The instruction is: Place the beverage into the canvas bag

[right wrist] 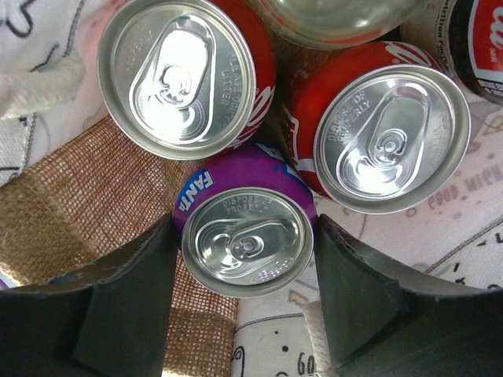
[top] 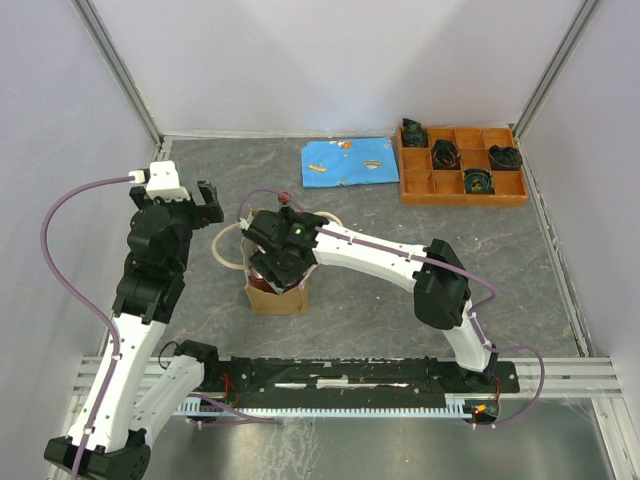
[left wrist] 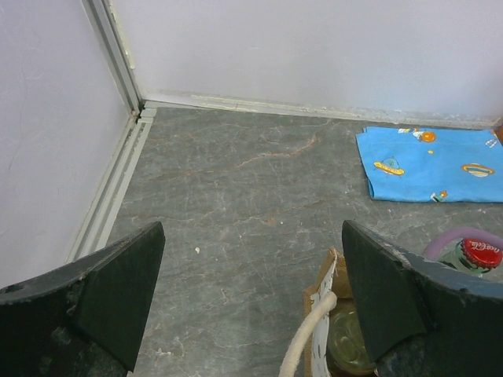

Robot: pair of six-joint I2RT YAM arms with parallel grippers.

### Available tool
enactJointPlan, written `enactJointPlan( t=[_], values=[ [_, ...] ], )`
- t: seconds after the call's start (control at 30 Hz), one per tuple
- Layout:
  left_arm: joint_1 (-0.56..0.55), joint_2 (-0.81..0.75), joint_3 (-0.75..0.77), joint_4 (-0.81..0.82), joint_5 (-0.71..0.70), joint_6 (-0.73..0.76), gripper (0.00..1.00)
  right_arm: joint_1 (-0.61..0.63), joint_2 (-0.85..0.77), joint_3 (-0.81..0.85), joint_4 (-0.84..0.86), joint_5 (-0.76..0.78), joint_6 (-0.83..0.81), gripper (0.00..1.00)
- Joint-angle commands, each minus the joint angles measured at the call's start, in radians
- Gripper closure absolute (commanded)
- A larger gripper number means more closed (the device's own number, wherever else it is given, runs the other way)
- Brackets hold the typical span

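Note:
The canvas bag [top: 278, 298] stands upright mid-table, its cream handle [top: 228, 250] looping to the left. My right gripper [top: 285, 262] is lowered into the bag's mouth. In the right wrist view it [right wrist: 245, 267] is shut on a purple Fanta can [right wrist: 247, 243], with a finger touching each side. Two red cans [right wrist: 185, 75] [right wrist: 389, 137] stand in the bag beside it, against the burlap wall [right wrist: 86, 204]. My left gripper [top: 207, 200] is open and empty just left of the bag, whose rim [left wrist: 324, 287] shows in the left wrist view.
A blue patterned cloth [top: 350, 162] lies at the back. An orange divided tray [top: 462, 165] with dark items sits back right. A clear bottle [right wrist: 338, 16] and a red-capped cola bottle [left wrist: 481, 253] are also in the bag. Walls close in on the left and back.

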Motion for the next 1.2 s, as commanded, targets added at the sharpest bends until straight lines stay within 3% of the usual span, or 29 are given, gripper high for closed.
enactJointPlan(
  t=[0.0, 0.2, 0.23, 0.27, 0.3, 0.8, 1.03, 1.17],
  values=[
    [0.008, -0.013, 0.016, 0.056, 0.035, -0.044, 0.01, -0.005, -0.009, 0.042, 0.031, 0.073, -0.020, 0.45],
    [0.007, -0.009, 0.012, 0.059, 0.059, -0.044, 0.01, 0.000, -0.024, 0.040, 0.023, 0.075, -0.015, 0.21],
    [0.007, -0.007, 0.012, 0.061, 0.065, -0.045, 0.01, 0.000, -0.027, 0.042, 0.021, 0.075, -0.014, 0.15],
    [0.008, -0.006, 0.012, 0.062, 0.068, -0.044, 0.01, 0.000, -0.027, 0.045, 0.018, 0.076, -0.015, 0.03],
    [0.007, -0.005, 0.011, 0.063, 0.074, -0.044, 0.01, -0.001, -0.029, 0.049, 0.015, 0.077, -0.014, 0.01],
    [0.011, 0.024, 0.022, 0.068, 0.118, -0.026, 0.01, -0.001, -0.141, 0.147, -0.035, 0.127, 0.030, 0.01],
    [0.014, 0.070, 0.045, 0.047, 0.207, -0.024, 0.01, -0.009, -0.227, 0.170, -0.026, 0.271, 0.126, 0.01],
    [0.014, 0.113, 0.061, 0.021, 0.292, -0.027, 0.01, -0.010, -0.289, 0.086, 0.013, 0.344, 0.186, 0.01]
  ],
)
